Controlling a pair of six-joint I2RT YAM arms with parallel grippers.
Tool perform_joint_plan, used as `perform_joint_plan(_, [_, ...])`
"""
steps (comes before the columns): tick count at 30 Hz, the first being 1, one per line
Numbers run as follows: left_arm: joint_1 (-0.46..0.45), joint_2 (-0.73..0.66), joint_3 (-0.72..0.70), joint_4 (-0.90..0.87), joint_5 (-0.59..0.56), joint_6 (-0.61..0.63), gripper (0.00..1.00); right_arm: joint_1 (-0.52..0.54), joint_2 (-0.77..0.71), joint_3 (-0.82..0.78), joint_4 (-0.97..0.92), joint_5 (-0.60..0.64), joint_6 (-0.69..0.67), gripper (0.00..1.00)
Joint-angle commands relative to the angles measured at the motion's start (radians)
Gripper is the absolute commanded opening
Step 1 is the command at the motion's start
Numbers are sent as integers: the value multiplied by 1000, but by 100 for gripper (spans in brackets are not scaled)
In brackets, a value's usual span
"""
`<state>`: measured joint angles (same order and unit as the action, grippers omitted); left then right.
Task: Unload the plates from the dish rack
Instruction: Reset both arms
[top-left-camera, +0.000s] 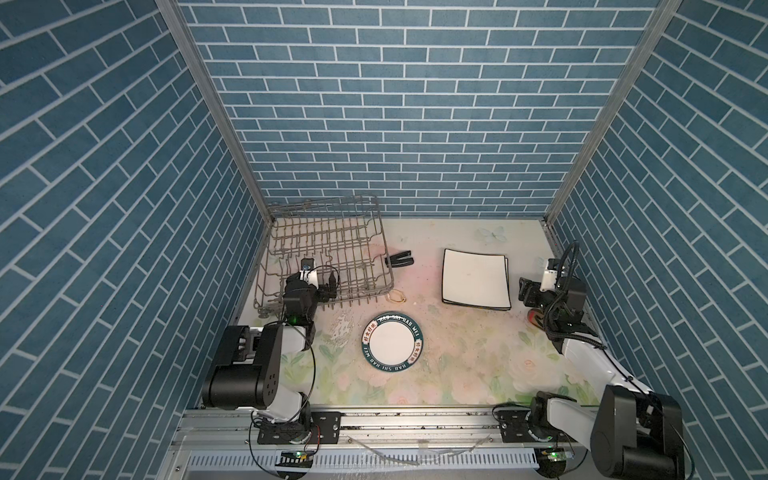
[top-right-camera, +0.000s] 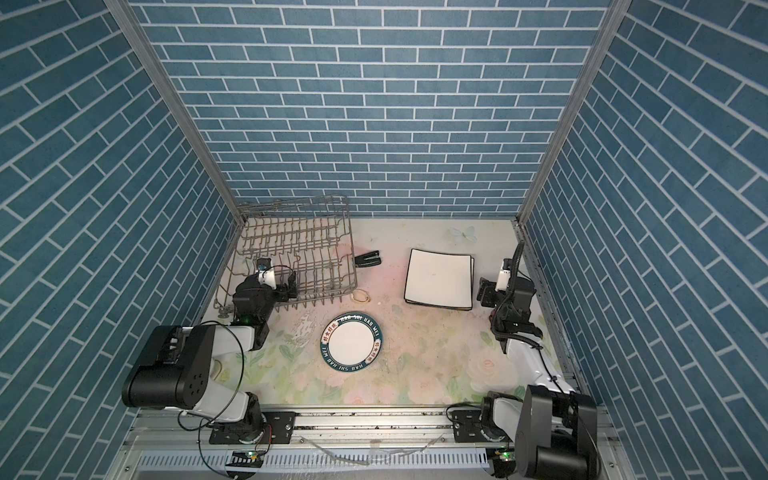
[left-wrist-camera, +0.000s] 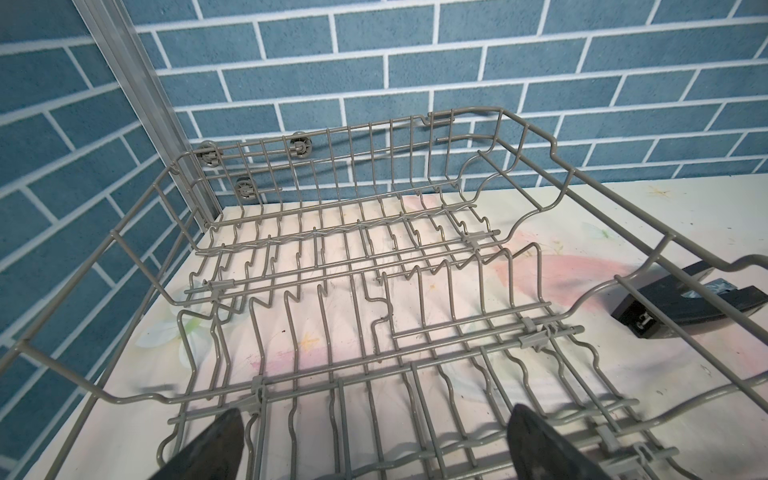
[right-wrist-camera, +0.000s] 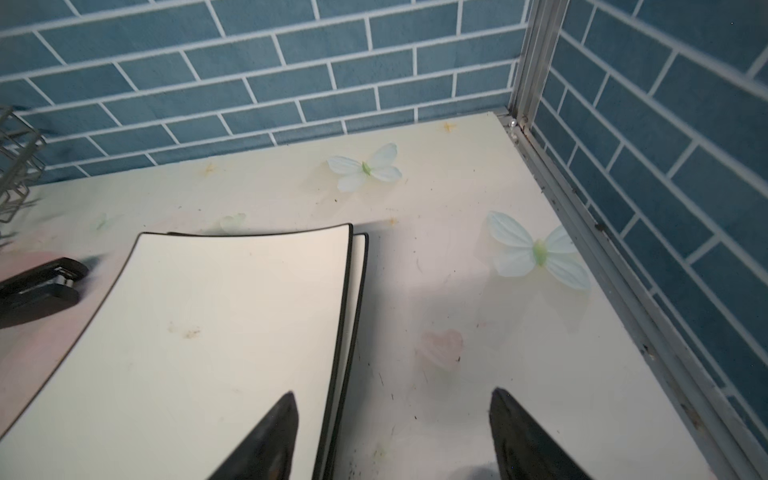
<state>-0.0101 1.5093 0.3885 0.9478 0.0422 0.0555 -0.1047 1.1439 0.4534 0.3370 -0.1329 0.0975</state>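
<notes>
The flowered tabletop (top-left-camera: 457, 365) carries everything, and the dish rack (top-left-camera: 332, 245) sits at its far left corner against the wall. In the left wrist view its tines stand bare, so I judge the unloading is all but done. Two cream square plates (top-left-camera: 476, 284) with black edges lie stacked flat on the far right of the tabletop, the upper one slightly offset so a strip of the lower one (right-wrist-camera: 360, 291) shows. A round plate (top-left-camera: 392, 341) with a lettered teal rim lies flat near the middle front, well apart from both. The stack has already been let go. The right gripper (right-wrist-camera: 395, 392) is up off the stack's right edge, its fingers (right-wrist-camera: 274, 436) spread with nothing between them, both clear of the upper plate. To finish well, it should stay clear of the stack while drawing back, so that no finger drags the upper plate further off the lower one. The left gripper (left-wrist-camera: 376, 415) hovers over the rack's near end with its fingers wide and empty. It should rise clear of the tines before swinging away, since a snagged wire would tug the rack. A black stapler (top-left-camera: 400, 258) beside the rack and a small yellowish loop (top-left-camera: 397, 296) near its front corner are best left alone.
</notes>
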Motion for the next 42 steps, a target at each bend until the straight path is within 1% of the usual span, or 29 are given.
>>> perform_joint_plan(1, [-5,18,1,-92,-27,23,99,3,59,-55,238,26,-40,74])
perform_joint_plan(6, [-5,18,0,-91,-26,23,99,4,147,-68,324,30,-46,74])
perform_joint_plan(9, [-5,20,0,-92,-26,24,99,5,198,-60,338,24,-47,74])
perform_joint_plan(15, [-5,19,0,-91,-27,23,99,3,305,-66,465,0,-33,74])
perform_joint_plan(19, [-4,19,0,-92,-25,23,99,4,359,-58,499,-16,-39,74])
perform_joint_plan(24, [-5,19,2,-91,-25,23,99,3,369,-44,473,-26,-46,75])
perform_joint_plan(27, [-4,19,2,-93,-26,23,99,10,388,-51,503,-24,-53,80])
perform_joint_plan(31, [-4,19,2,-93,-26,23,99,10,394,-56,519,-20,-51,81])
perform_joint_plan(32, [-5,19,2,-92,-25,22,99,10,395,-56,519,-21,-51,89])
perform_joint_plan(33, [-4,19,1,-93,-26,23,99,10,395,-57,519,-21,-51,99])
perform_joint_plan(39, [-5,19,2,-93,-25,23,99,10,398,-78,563,-6,-42,99])
perform_joint_plan(42, [-4,19,1,-93,-25,23,99,11,399,-62,535,1,-44,99])
